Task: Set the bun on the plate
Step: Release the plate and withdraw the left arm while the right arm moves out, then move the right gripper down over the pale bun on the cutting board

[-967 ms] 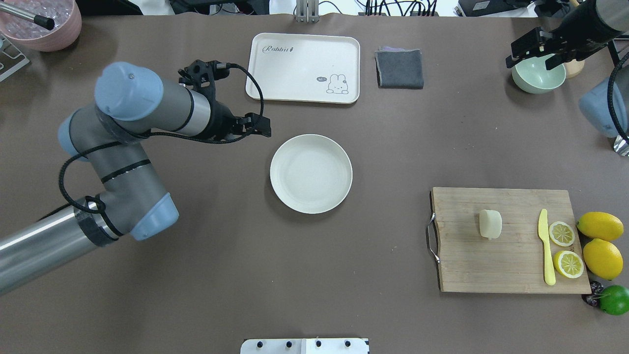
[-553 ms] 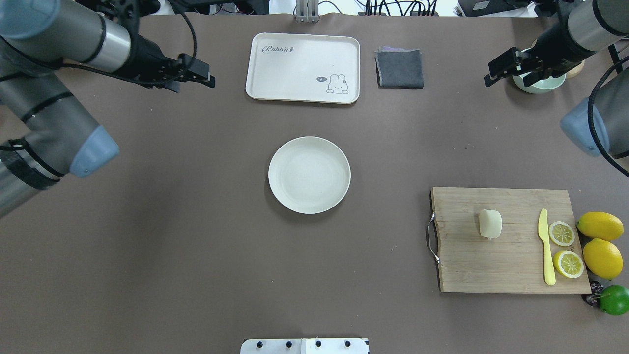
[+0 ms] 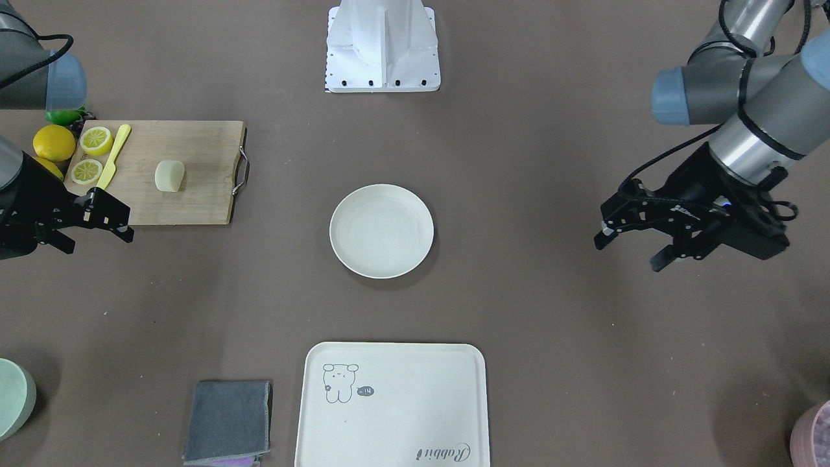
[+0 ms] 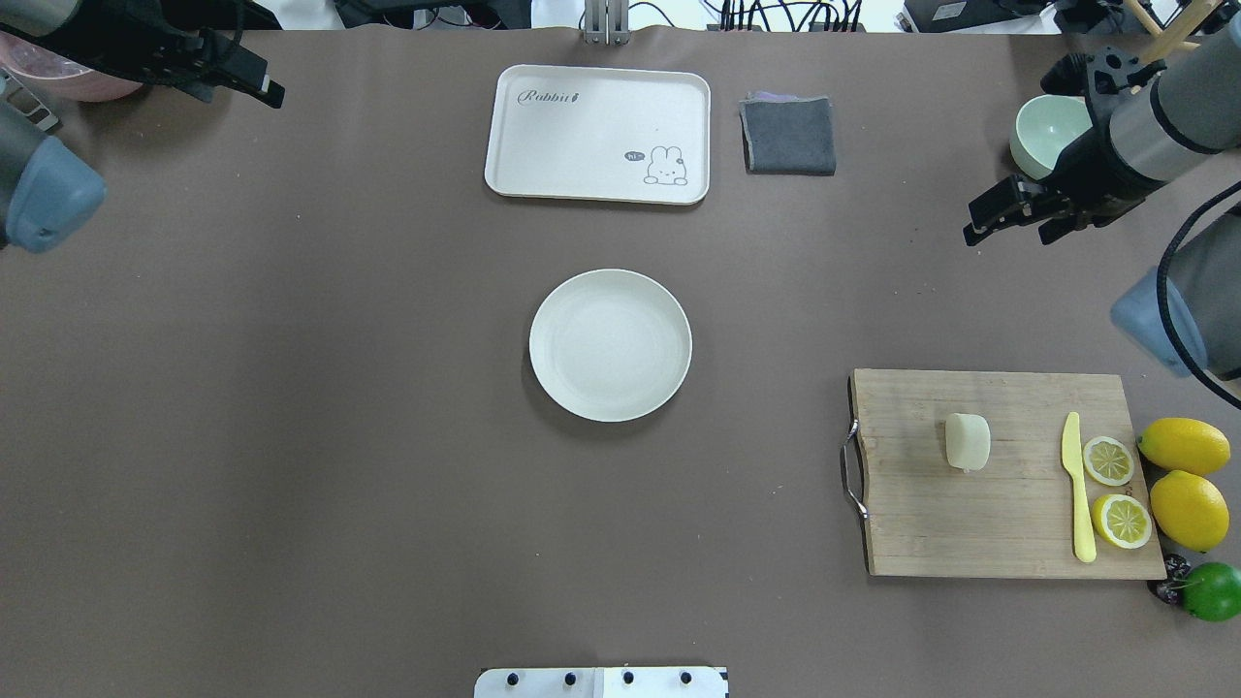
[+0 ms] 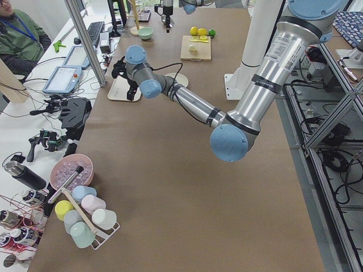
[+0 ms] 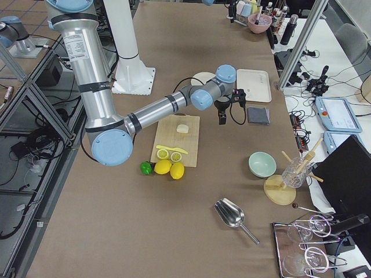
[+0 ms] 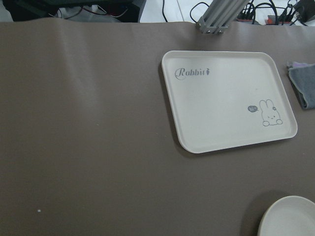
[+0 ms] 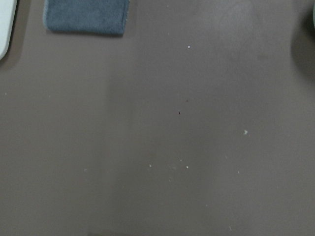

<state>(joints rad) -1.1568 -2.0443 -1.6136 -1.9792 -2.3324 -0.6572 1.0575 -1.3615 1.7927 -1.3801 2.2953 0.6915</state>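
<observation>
Resting on a wooden cutting board (image 4: 999,523) well to the right of the plate (image 4: 610,345), the bun (image 4: 968,442) lies untouched. The right jaws hang wide apart over bare table, farther right of the plate. The left jaws, also wide, hover far to the plate's left.

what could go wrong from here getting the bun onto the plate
The bun is small and smooth, so an off-centre pinch by the open right hand might squeeze it out sideways. The yellow knife and lemon halves share its cutting board and could get knocked. The plate is shallow; dropped from high, the bun may roll off.
</observation>
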